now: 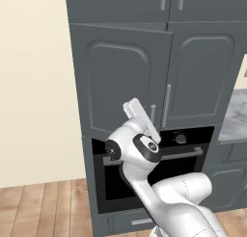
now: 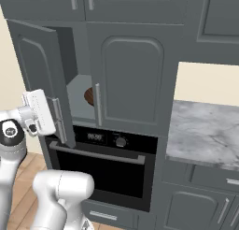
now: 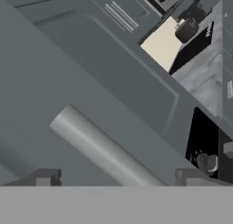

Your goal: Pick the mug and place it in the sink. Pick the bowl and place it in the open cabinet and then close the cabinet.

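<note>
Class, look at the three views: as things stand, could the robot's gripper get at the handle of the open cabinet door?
Probably yes. The open gripper sits right at the door's handle, the bar lying between its fingertips, with nothing between them.

The tall dark grey two-door cabinet [image 2: 126, 79] stands directly above the black built-in oven [image 2: 105, 166], beneath the short upper cabinets [image 2: 84, 2]. Its left door [image 2: 39, 70] stands ajar, its right door closed. Inside, on the shelf, the wide dark brown wooden bowl [image 2: 88, 97] sits just behind the closed door's edge. The white arm's two-finger gripper [image 3: 116, 177] is against the outer face of the ajar door, straddling its slim bar handle [image 3: 104, 150]. A grey marble countertop [image 2: 205, 131] extends to the right of the oven.
</note>
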Available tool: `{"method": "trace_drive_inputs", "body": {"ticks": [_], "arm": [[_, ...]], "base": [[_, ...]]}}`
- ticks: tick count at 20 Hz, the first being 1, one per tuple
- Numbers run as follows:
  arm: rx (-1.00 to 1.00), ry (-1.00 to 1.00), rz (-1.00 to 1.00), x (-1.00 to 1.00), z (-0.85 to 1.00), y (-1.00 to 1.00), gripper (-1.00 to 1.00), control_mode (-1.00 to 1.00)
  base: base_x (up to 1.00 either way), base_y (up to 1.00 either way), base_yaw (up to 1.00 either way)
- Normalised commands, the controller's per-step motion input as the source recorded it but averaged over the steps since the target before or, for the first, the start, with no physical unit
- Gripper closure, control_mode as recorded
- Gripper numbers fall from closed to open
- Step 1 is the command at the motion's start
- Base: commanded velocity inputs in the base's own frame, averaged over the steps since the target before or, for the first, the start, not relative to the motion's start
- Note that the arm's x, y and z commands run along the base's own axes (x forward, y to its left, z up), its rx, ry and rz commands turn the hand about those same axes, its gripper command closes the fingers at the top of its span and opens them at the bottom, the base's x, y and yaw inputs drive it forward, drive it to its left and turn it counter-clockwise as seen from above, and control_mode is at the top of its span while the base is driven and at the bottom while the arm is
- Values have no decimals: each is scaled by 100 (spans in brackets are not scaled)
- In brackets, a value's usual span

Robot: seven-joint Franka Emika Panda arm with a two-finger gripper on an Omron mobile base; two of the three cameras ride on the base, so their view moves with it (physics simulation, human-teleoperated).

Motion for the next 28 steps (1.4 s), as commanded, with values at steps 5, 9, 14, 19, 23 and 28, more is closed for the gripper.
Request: {"method": "trace_drive_inputs", "body": {"ticks": [5, 9, 14, 19, 23, 28], "arm": [[0, 2, 0, 92, 0, -13, -100, -100], [0, 10, 0, 94, 0, -2, -100, -100], [0, 12, 0, 92, 0, 0, -100, -100], [0, 13, 0, 95, 0, 0, -100, -100], [0, 13, 0, 94, 0, 0, -100, -100], [0, 10, 1, 78, 0, -3, -100, -100]], "base": [[0, 0, 0], [0, 0, 0], [0, 0, 0], [0, 0, 0], [0, 0, 0], [0, 0, 0]]}}
